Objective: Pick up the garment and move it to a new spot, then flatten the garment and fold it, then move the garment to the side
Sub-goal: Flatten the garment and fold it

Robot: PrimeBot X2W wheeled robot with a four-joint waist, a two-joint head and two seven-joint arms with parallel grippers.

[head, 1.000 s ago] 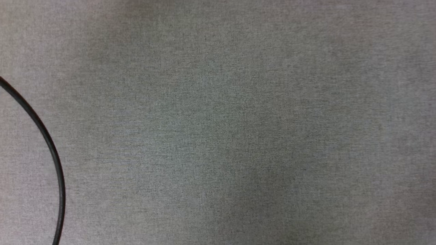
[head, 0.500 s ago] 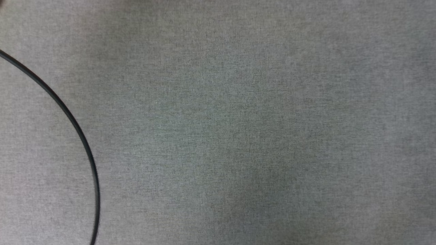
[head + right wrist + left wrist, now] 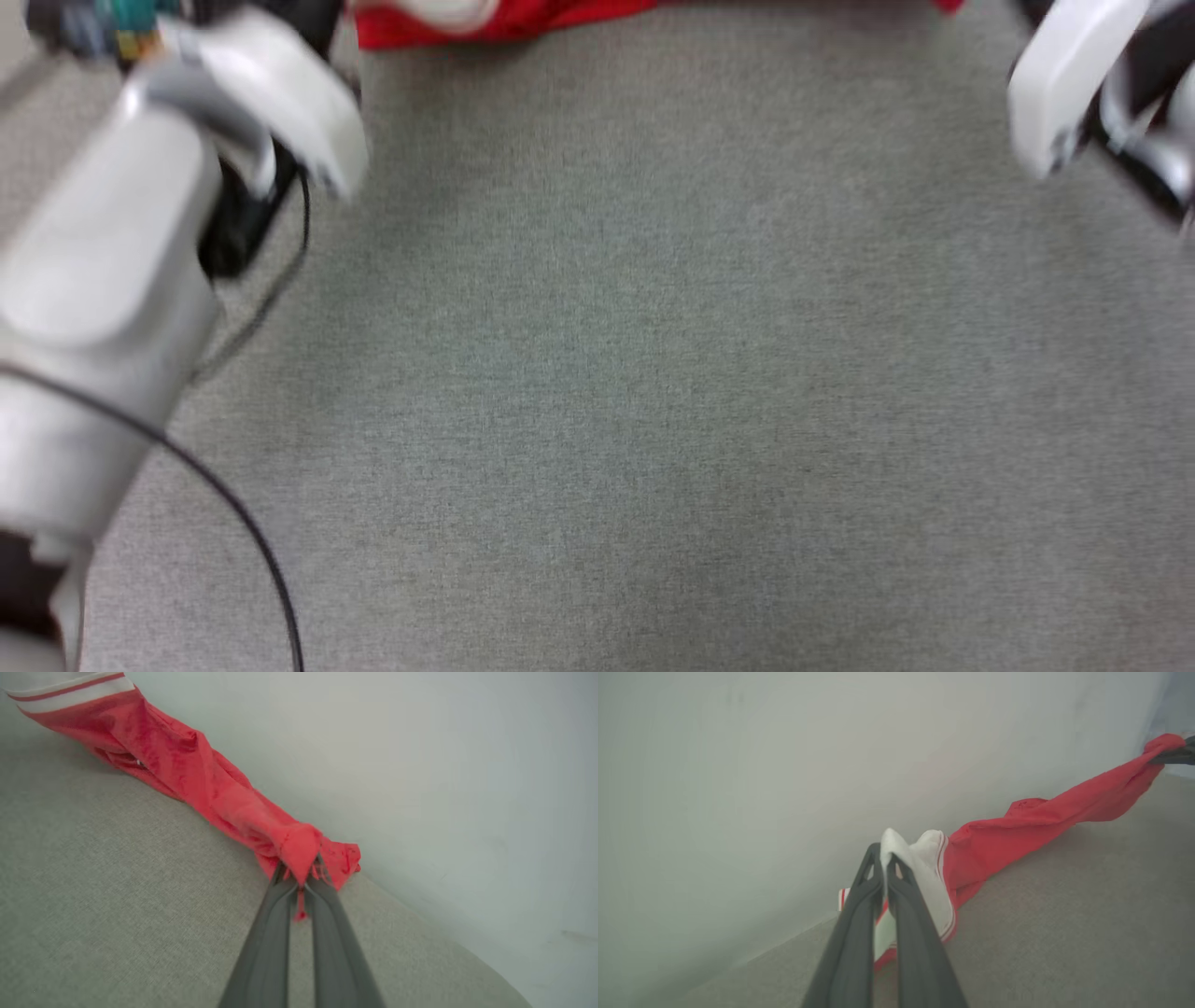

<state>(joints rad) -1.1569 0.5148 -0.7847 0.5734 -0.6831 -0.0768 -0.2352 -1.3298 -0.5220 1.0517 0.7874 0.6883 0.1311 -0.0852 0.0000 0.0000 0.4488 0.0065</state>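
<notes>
The garment (image 3: pixel 1031 826), a red T-shirt with a white sleeve and red-and-white trim, is stretched in a rope-like band low over the grey cloth surface. My left gripper (image 3: pixel 883 861) is shut on its white sleeve (image 3: pixel 924 858). At the other end, my right gripper (image 3: pixel 301 875) is shut on a bunched red corner (image 3: pixel 299 849), and its dark fingers (image 3: pixel 1176 757) also show far right in the left wrist view. In the blurred head view the garment (image 3: pixel 504 23) lies along the top edge between my left forearm (image 3: pixel 103 243) and right arm (image 3: pixel 1064 84).
The grey fabric surface (image 3: pixel 653 373) spreads wide in front of the garment. A thin black cable (image 3: pixel 243 523) curves over it at the lower left. A pale wall (image 3: pixel 738 765) rises right behind the garment and borders the surface's far edge.
The head camera has moved: earlier it showed grey surface and the black cable, now both arms and the garment's red edge are in the picture, blurred by motion.
</notes>
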